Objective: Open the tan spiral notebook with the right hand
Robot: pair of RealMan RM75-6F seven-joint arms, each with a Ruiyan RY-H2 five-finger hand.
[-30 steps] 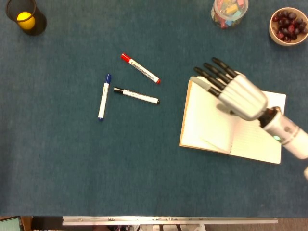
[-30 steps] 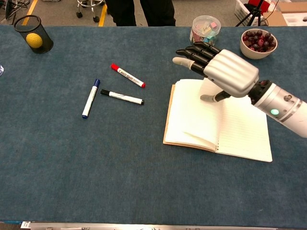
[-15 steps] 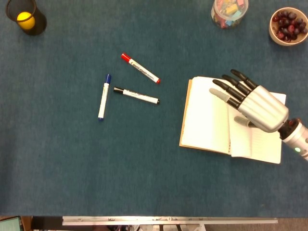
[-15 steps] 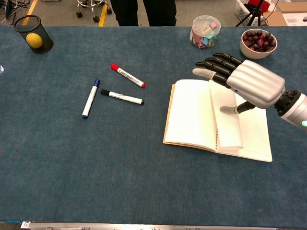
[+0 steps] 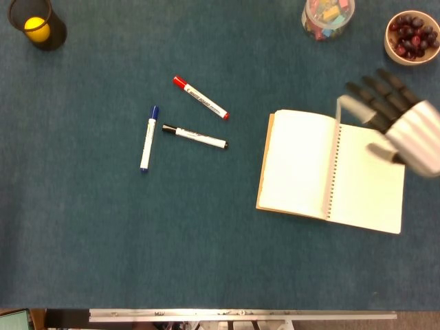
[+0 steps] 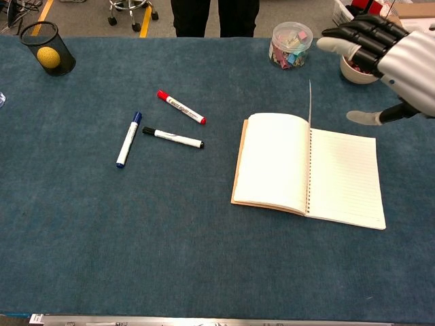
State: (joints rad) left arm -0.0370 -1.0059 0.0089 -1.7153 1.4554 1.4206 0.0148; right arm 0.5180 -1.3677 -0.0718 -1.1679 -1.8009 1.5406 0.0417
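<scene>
The tan spiral notebook lies open and flat on the blue tabletop, right of centre in the chest view, blank page on the left of the coil and lined page on the right. 1 leaf stands on edge at the spiral, upright and not yet fallen to either side. Above and beyond the book's upper right corner the right hand hangs clear of the paper, fingers spread and holding nothing; the left hand is out of sight in both views. I judge the opening step essentially done; the next move calls only for letting that leaf settle, or nudging it flat, and drawing the arm away. Farther back lie 3 markers, a jar of clips and a bowl of dark fruit.
</scene>
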